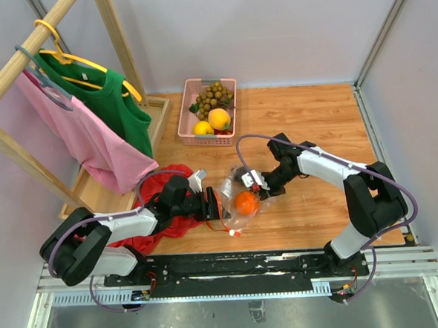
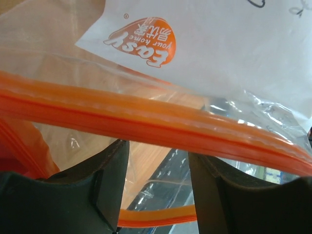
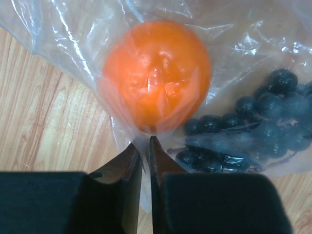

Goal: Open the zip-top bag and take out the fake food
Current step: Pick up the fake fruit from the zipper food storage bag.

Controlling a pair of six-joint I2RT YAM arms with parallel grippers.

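Note:
The clear zip-top bag (image 1: 234, 196) lies on the wooden table between my two grippers. It holds fake food: an orange round fruit (image 3: 158, 73) and a dark purple bunch (image 3: 263, 126). My right gripper (image 3: 145, 141) is shut on a fold of the bag's plastic just under the orange fruit. My left gripper (image 2: 158, 146) is open at the bag's mouth. One orange-red zip strip (image 2: 146, 117) crosses just beyond its fingertips, and the other strip runs low between the fingers. More fake food sits in the pink basket (image 1: 188, 114): a tan-brown bunch (image 1: 215, 97), a lemon (image 1: 203, 128) and a yellow-orange fruit (image 1: 218, 119).
A red cloth (image 1: 167, 174) lies under my left arm, left of the bag. A wooden clothes rack (image 1: 19, 61) with a green shirt (image 1: 115, 103) and a pink shirt (image 1: 83, 139) stands at the back left. Walls close the table at the back and right.

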